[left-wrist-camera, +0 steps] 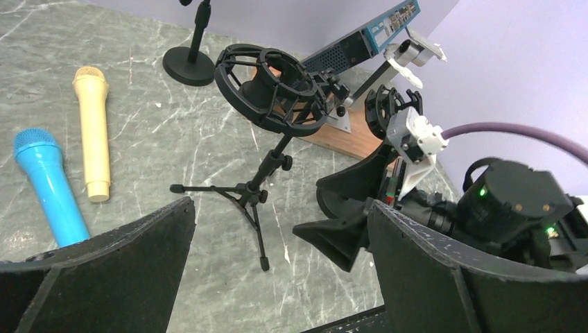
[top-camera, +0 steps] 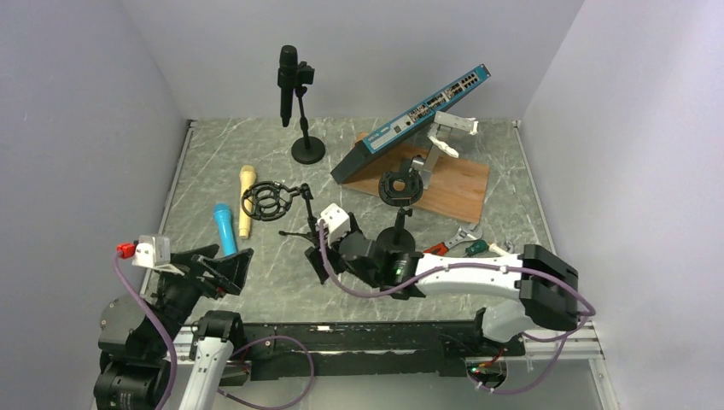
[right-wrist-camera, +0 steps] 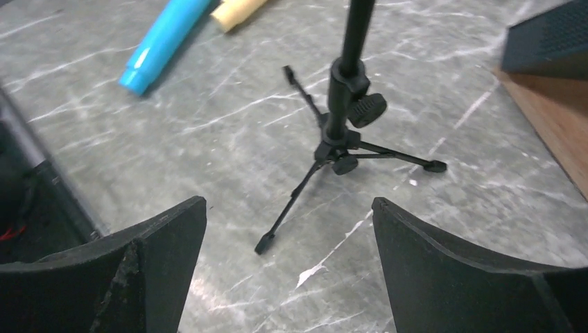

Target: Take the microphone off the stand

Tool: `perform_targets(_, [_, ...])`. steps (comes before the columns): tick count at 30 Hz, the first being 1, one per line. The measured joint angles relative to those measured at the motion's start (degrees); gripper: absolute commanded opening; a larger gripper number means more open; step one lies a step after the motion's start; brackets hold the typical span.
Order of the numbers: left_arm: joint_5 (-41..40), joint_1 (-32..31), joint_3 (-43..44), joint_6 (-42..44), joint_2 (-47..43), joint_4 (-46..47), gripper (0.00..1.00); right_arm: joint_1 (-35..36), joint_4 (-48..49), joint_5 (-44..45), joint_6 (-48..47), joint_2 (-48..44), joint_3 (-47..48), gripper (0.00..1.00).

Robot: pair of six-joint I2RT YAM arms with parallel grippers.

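A black microphone (top-camera: 288,79) sits upright in the clip of a round-based stand (top-camera: 307,151) at the back of the table. Only the stand's pole and base (left-wrist-camera: 188,66) show in the left wrist view. My left gripper (top-camera: 224,270) is open and empty at the near left, far from it; its jaws (left-wrist-camera: 281,205) stand wide apart. My right gripper (top-camera: 327,259) is open and empty near the table's middle front, facing a small tripod stand (right-wrist-camera: 341,135). Its jaws (right-wrist-camera: 289,201) stand wide apart.
The tripod carries an empty black shock mount (top-camera: 268,202). A blue microphone (top-camera: 225,229) and a cream one (top-camera: 247,199) lie at the left. A second shock mount stand (top-camera: 399,190), a tilted network switch (top-camera: 418,121) on a wooden board (top-camera: 457,184), and hand tools (top-camera: 465,243) lie at the right.
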Motion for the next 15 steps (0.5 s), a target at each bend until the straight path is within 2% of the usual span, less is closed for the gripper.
perform_targets(4, [0.15,0.0,-0.42,-0.02,0.0,0.26,0.98,-5.55,-4.33,-17.2,-0.57,-3.15,0.07,0.9])
perform_targets(8, [0.61,-0.11,-0.33,-0.02,0.07,0.42,0.98,-14.08,-10.12,-34.67,1.09,-3.3,1.66,0.9])
perform_targets(15, [1.66,-0.11,0.0,-0.39,0.85,0.66,0.98,-20.98,-18.34,-50.93,1.62,1.22,11.06,0.89])
